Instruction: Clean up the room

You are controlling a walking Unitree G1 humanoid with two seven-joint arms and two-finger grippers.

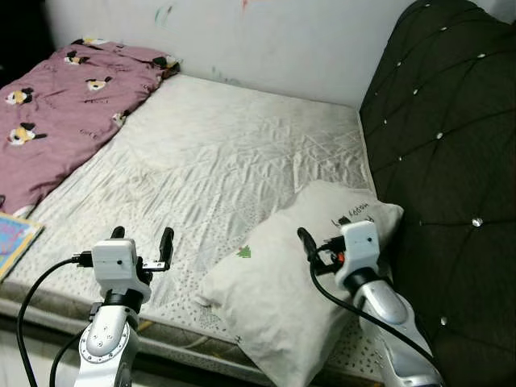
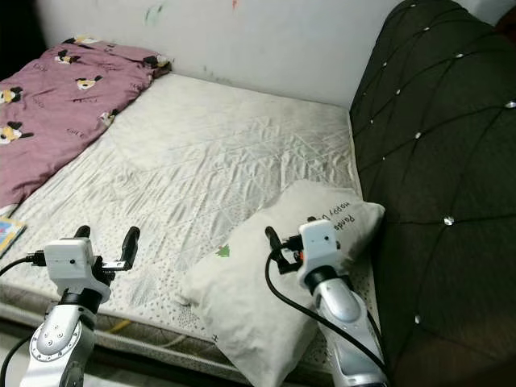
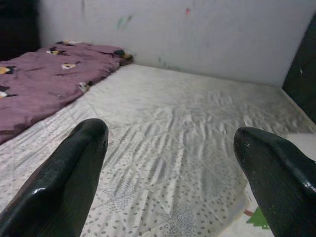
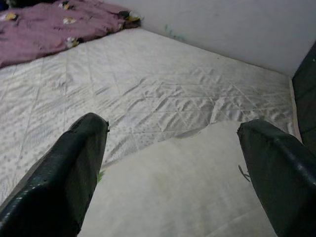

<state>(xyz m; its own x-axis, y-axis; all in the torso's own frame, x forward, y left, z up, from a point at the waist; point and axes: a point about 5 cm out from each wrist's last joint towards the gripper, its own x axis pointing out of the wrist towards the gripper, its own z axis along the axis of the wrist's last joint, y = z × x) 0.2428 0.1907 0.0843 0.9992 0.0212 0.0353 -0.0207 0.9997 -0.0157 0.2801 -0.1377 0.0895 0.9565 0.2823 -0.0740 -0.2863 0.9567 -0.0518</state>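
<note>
A white pillow (image 1: 274,290) with a small green tree print and black lettering lies at the near right of the bed, by the dark headboard. My right gripper (image 1: 322,240) hovers open just above the pillow (image 4: 197,187), nothing between its fingers. My left gripper (image 1: 143,239) is open over the near edge of the white quilted mattress (image 1: 226,153), to the left of the pillow. A pink blanket (image 1: 64,105) with cartoon prints lies crumpled along the far left of the bed.
A black tufted headboard (image 1: 443,145) rises on the right. A white wall (image 1: 266,40) with small colour marks stands behind the bed. A colourful book (image 1: 12,242) lies at the left near edge of the mattress.
</note>
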